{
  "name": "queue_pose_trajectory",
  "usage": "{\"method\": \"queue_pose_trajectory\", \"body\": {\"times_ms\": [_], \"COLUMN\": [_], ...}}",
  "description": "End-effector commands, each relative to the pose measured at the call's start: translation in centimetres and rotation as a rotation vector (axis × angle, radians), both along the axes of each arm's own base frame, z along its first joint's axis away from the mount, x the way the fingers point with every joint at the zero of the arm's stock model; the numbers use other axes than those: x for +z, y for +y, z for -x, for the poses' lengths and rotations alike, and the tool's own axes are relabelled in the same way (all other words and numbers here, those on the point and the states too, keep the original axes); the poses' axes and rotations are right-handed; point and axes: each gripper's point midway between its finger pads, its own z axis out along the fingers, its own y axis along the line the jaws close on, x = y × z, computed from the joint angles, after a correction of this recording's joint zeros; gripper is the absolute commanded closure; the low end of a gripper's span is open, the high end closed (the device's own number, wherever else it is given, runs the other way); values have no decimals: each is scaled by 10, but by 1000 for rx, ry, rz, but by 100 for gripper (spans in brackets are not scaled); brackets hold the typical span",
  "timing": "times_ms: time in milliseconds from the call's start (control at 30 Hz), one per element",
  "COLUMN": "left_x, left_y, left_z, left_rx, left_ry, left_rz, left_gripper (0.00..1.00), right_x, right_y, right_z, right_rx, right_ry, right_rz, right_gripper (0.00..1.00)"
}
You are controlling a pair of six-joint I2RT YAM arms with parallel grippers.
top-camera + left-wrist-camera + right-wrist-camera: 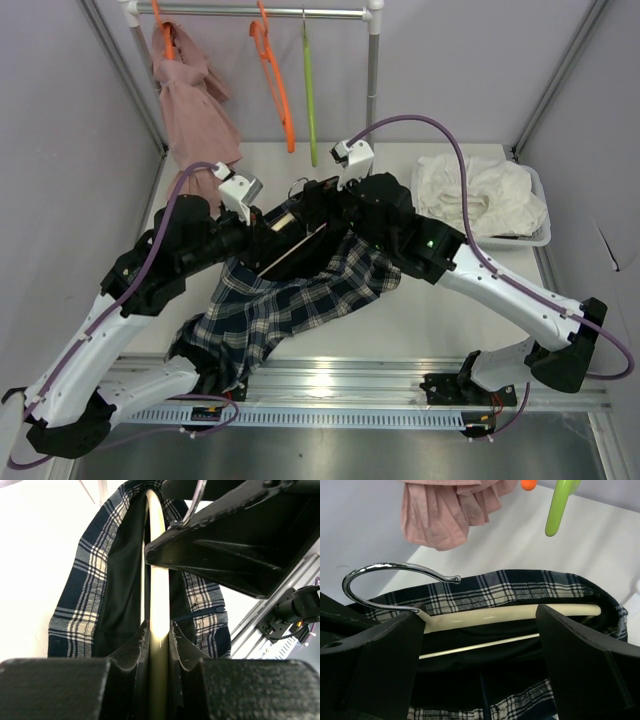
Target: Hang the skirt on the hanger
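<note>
Left pincer (159, 636): nearly closed, clamped on the cream hanger (159, 580).
Right pincer (480, 630): spread wide, gripping nothing, 2 fingers astride the hanger beside its hook (375, 571).
Skirt (290, 295): plaid, waist draped over the hanger, between both arms above the tabletop (440, 330), hem trailing toward the near edge.

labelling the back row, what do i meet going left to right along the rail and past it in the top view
pink garment → bare orange hanger → green hanger → white basket of white cloth
</note>
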Motion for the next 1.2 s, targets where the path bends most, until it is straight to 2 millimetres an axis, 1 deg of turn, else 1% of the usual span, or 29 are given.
{"method": "queue_pose_trajectory", "body": {"times_ms": [0,67,100,167,200,300,367,400,500,567,600,633,667,700,733,767,800,833,900,933,967,1000,1033,1067,1100,1133,1167], "left_x": [15,12,11,11,10,13,13,17,18,28,29,41,42,42,46,59,64,69,89,91,98,107,112,115,128,131,138], "left_y": [56,56,55,54,54,56,60,65,79,88,90,93,98,95,95,97,97,96,102,105,105,104,103,102,101,100,96], "left_z": [-17,-18,-18,-18,-18,-19,-21,-24,-30,-35,-39,-40,-44,-49,-53,-55,-59,-67,-74,-79,-88,-90,-93,-101,-101,-104,-108], "left_rx": [299,297,295,291,289,307,336,372,453,506,521,535,563,562,564,576,583,594,629,647,653,652,653,660,657,660,654], "left_ry": [-49,-43,-40,-41,-38,-43,-39,-48,-33,-47,-43,-59,-50,-42,-48,-68,-72,-75,-103,-101,-102,-114,-120,-123,-144,-139,-152], "left_rz": [-14,-19,-18,-12,-11,-3,0,3,-15,2,2,25,31,27,36,61,67,72,108,113,132,153,175,187,215,239,266], "left_gripper": [100,100,100,100,100,100,100,100,100,100,100,100,100,100,100,100,100,100,100,100,100,100,100,100,100,100,100], "right_x": [47,47,52,56,55,55,53,52,52,54,53,54,55,55,55,56,57,56,58,59,60,60,62,62,64,64,65], "right_y": [-88,-89,-84,-81,-75,-68,-72,-74,-81,-82,-82,-84,-85,-86,-87,-88,-89,-89,-91,-91,-92,-93,-94,-96,-96,-97,-98], "right_z": [-27,-26,-18,-13,-7,-1,-2,-3,-4,-3,-3,-3,-3,-4,-4,-3,-3,-4,-4,-3,-4,-3,-3,-4,-3,-4,-4], "right_rx": [-269,-247,-187,-144,-95,-40,-64,-74,-95,-95,-98,-103,-107,-110,-110,-114,-117,-119,-120,-120,-123,-124,-127,-131,-131,-133,-134], "right_ry": [-78,-83,-94,-106,-106,-110,-101,-100,-101,-102,-101,-100,-101,-102,-103,-104,-105,-103,-106,-107,-110,-110,-113,-115,-118,-117,-119], "right_rz": [-89,-102,-116,-143,-148,-148,-143,-138,-128,-129,-126,-122,-119,-118,-112,-112,-111,-106,-105,-104,-105,-102,-101,-100,-101,-100,-100], "right_gripper": [7,6,6,6,6,7,7,7,7,7,7,7,7,7,7,7,6,7,7,6,6,7,6,7,6,6,6]}}
